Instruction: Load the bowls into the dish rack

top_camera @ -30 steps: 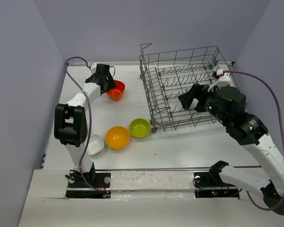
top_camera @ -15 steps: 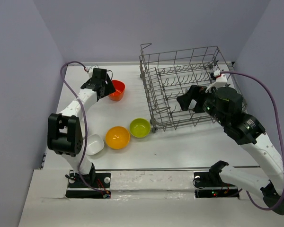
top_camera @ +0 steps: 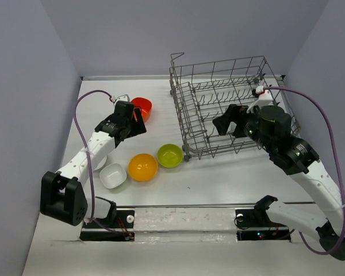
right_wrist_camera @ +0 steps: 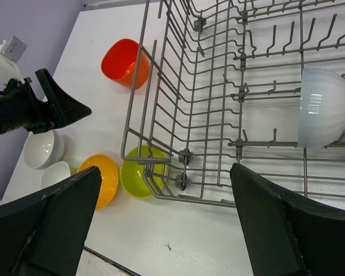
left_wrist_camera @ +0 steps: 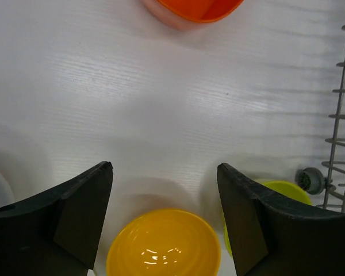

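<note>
My left gripper (top_camera: 136, 123) hangs open and empty over bare table, between the red-orange bowl (top_camera: 141, 108) behind it and the orange-yellow bowl (top_camera: 142, 167) in front. In the left wrist view the orange-yellow bowl (left_wrist_camera: 164, 244) lies just below the open gripper (left_wrist_camera: 164, 168). The lime green bowl (top_camera: 169, 155) sits by the dish rack's (top_camera: 207, 98) near left corner. Two white bowls (right_wrist_camera: 43, 148) (right_wrist_camera: 56, 172) rest at the left. My right gripper (top_camera: 230, 122) is open over the rack's front wall (right_wrist_camera: 178, 98), holding nothing. One white bowl (right_wrist_camera: 325, 109) stands inside the rack.
The left arm's purple cable (top_camera: 83, 106) loops over the table's left side. A small wheel (left_wrist_camera: 306, 179) juts from the rack's corner next to the lime green bowl (left_wrist_camera: 282, 192). Purple walls close in the table on the left, back and right.
My left arm has swung back from the red-orange bowl toward the near side, its open gripper now over the table short of the orange-yellow bowl. The right arm has barely shifted.
</note>
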Robot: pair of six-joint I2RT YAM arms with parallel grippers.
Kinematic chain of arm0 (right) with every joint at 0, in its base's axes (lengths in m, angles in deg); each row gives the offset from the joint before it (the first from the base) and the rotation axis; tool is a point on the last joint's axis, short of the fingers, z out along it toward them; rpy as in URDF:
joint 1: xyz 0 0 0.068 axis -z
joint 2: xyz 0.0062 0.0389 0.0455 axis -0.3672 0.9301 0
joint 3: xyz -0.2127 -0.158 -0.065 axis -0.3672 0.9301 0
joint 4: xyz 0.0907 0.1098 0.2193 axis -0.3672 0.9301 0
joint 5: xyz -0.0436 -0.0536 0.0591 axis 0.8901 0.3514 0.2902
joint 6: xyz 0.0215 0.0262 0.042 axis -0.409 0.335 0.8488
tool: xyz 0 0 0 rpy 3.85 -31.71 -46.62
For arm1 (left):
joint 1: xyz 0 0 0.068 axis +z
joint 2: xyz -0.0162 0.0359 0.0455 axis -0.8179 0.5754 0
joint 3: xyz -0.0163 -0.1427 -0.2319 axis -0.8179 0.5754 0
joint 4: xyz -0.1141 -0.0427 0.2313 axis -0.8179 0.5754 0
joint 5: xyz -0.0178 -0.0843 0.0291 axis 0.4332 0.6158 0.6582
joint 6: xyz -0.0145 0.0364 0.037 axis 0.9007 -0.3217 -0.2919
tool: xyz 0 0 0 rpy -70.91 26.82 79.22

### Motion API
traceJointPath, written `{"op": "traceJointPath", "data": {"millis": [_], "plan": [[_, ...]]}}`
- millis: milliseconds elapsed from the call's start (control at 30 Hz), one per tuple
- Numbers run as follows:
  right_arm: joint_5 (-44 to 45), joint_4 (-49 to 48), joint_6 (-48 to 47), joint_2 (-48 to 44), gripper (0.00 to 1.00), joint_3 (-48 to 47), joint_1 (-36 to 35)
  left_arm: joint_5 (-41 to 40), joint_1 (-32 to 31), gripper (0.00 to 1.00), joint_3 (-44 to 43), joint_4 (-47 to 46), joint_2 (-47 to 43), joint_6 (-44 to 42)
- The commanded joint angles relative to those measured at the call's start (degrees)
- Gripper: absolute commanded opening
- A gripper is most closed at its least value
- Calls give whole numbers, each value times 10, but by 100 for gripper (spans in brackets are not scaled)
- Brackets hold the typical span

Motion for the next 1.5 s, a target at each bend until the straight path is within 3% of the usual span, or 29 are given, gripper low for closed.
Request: {"op": "traceJointPath", "data": {"millis": [0,367,833,1467], "plan": [[-9,-35,-8,-6,99,4,2,-15,-9,82,-19,75,-5,-49],[-29,-37,-9,1,100,9,2,2,-15,81,-24,130,19,-111],[-42,-37,-9,6,100,11,2,143,-15,80,7,150,67,-118],[-42,-37,-16,-1,100,21,2,172,-9,80,36,140,85,-112]]}}
